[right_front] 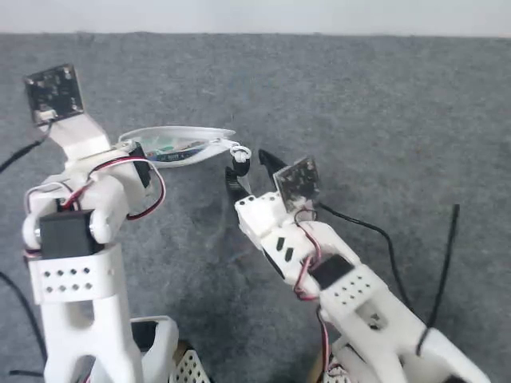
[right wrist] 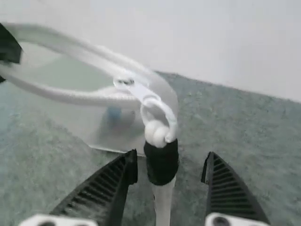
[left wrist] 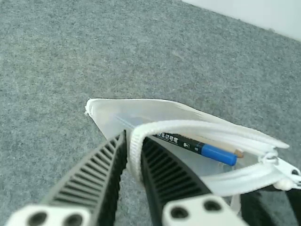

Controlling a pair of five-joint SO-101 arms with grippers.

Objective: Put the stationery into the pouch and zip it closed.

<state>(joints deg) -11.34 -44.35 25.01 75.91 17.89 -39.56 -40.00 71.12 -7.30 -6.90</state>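
Pen (left wrist: 197,146) inside, the pouch (right_front: 180,144) sits upper left-centre of the high view, rim pinched by the left claw (left wrist: 133,141); zipping seems due, so the open right claw (right wrist: 170,160), straddling the pull (right wrist: 156,133), should clamp it and draw across.

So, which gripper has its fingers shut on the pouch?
The left gripper: its fingers clamp the white zipper edge of the pouch. The right gripper has open fingers either side of the zipper pull.
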